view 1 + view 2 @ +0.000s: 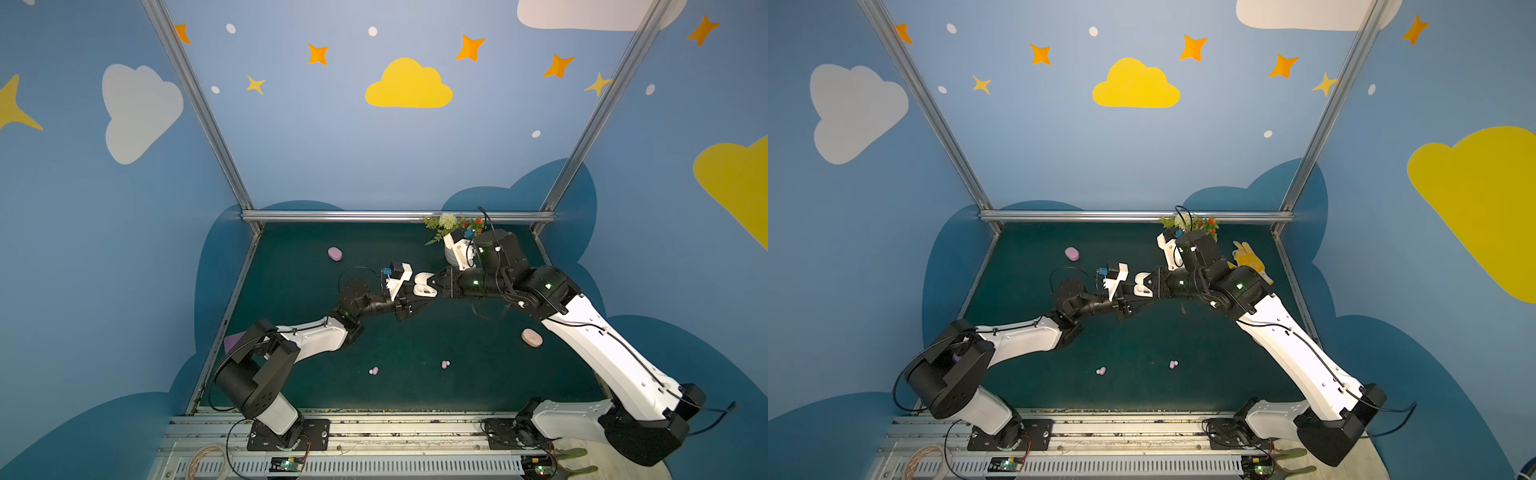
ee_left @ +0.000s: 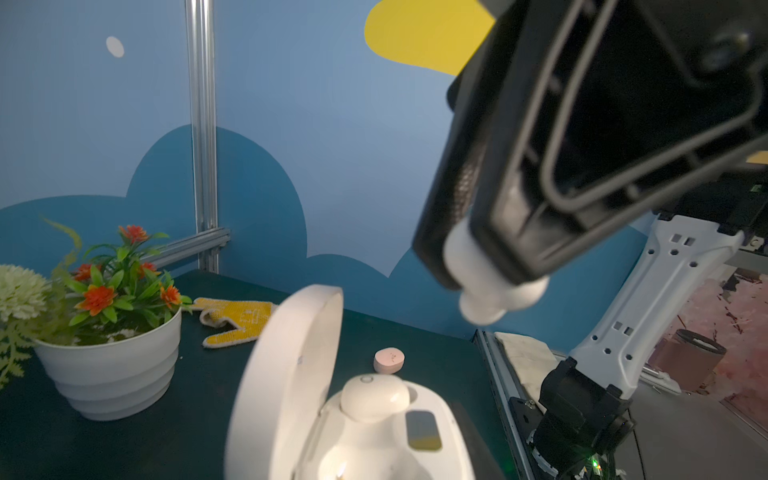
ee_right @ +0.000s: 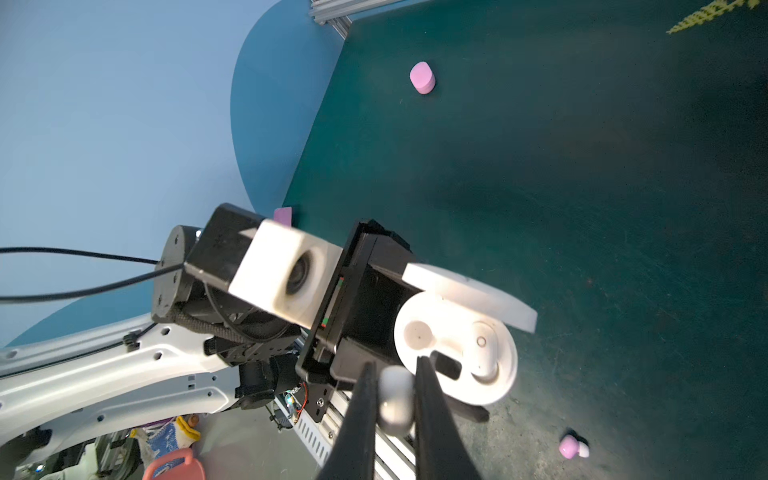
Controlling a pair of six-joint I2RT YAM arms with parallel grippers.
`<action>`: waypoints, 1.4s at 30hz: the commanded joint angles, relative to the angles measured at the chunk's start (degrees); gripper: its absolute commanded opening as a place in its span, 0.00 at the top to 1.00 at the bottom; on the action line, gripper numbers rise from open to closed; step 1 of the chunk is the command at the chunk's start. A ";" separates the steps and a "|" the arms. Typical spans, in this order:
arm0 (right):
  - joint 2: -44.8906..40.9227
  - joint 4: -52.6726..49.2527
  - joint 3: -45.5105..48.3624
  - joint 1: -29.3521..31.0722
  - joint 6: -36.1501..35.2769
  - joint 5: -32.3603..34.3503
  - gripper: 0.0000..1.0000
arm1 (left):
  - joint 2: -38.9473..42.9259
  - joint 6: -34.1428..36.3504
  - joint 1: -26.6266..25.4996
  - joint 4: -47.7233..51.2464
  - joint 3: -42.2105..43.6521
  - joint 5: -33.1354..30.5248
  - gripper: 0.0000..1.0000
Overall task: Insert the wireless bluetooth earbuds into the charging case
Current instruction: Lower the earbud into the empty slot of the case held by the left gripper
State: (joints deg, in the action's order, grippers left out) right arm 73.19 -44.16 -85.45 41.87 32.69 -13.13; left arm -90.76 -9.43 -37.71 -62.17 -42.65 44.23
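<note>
Holding open white pebble-shaped plastic charging case (image 3: pixel 451 328) aloft over dark teal desk (image 1: pixel 415 345) in left end effector (image 1: pixel 415 299), clamped on its base. Pinching small glossy white earbud (image 3: pixel 397 401) in right end effector (image 1: pixel 435 283), closed on it, just beside case rim. Noted second white earbud (image 3: pixel 482 349) already seated and round socket (image 3: pixel 417 334) beside it empty. Likely best: hold case level and steady, rotate bud to match socket, lower slowly, release only once seated, avoid raised lid (image 3: pixel 469 293).
</note>
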 commanded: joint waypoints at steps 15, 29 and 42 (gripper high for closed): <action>-1.09 9.31 6.11 -0.91 5.44 -5.24 0.88 | 2.14 1.85 -0.88 -3.79 -2.27 -1.34 0.83; -1.42 9.23 7.22 -1.09 6.14 -5.29 0.86 | 4.63 2.72 -0.93 -2.67 -2.12 -1.80 0.83; -2.36 5.01 6.14 -1.17 4.85 -3.17 0.64 | 5.07 3.54 -0.96 -1.47 -1.94 -2.83 0.83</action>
State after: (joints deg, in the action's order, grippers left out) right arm 71.72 -35.68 -79.05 40.97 38.48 -17.58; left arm -87.85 -6.63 -38.65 -62.04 -43.29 42.17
